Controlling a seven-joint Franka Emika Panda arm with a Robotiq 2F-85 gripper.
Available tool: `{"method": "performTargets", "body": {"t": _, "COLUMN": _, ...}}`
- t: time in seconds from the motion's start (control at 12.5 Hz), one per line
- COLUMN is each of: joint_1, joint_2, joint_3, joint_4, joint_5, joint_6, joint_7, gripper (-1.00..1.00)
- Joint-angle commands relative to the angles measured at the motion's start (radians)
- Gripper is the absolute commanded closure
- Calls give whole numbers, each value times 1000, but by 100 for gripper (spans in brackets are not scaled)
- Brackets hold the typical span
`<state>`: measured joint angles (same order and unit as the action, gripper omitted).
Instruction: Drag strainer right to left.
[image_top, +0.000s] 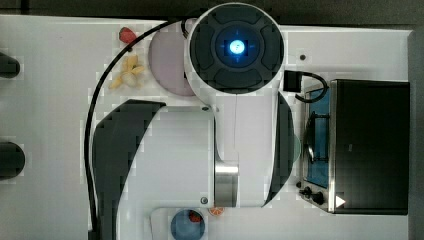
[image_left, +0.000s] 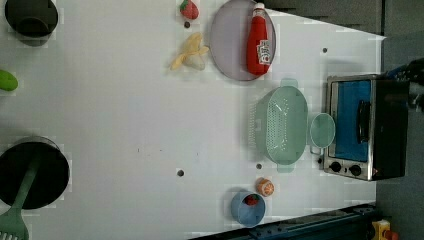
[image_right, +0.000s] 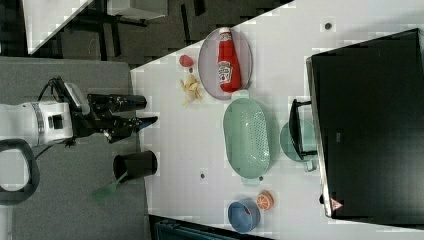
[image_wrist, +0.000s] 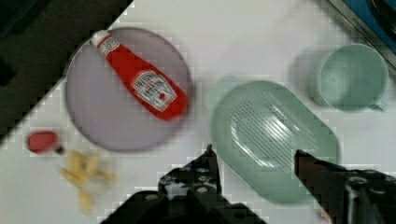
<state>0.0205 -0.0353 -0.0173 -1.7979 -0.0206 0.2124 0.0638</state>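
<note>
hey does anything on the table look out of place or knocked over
Yes. The ketchup bottle lies flat on its side across the grey-lilac plate instead of standing upright. No spill shows around it.

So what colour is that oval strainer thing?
Pale mint green, its basin dotted with small holes; the strainer shows best in the left view.

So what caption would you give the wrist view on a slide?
Open gripper hovering over the mint strainer, beside a ketchup bottle on a lilac plate and a green mug.
</note>
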Motion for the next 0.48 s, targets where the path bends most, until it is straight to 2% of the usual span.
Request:
{"method": "performTargets", "body": {"t": 0.08, "joint_1": 7, "joint_2": -529, "joint_3": -43, "joint_4": -308, "joint_5": -24, "joint_6": -227, "joint_7": 20, "gripper": -58}}
{"method": "performTargets", "body": {"t": 0.24, "joint_1": 7, "joint_2": -523, "joint_3": -43, "joint_4": -314, "joint_5": -24, "joint_6": -226, "joint_7": 20, "gripper": -99}}
{"method": "performTargets", "body": {"t": 0.48, "joint_1": 8, "joint_2": -486, "joint_3": -40, "joint_4": -390, "joint_5": -24, "joint_6": -193, "joint_7": 28, "gripper": -100}}
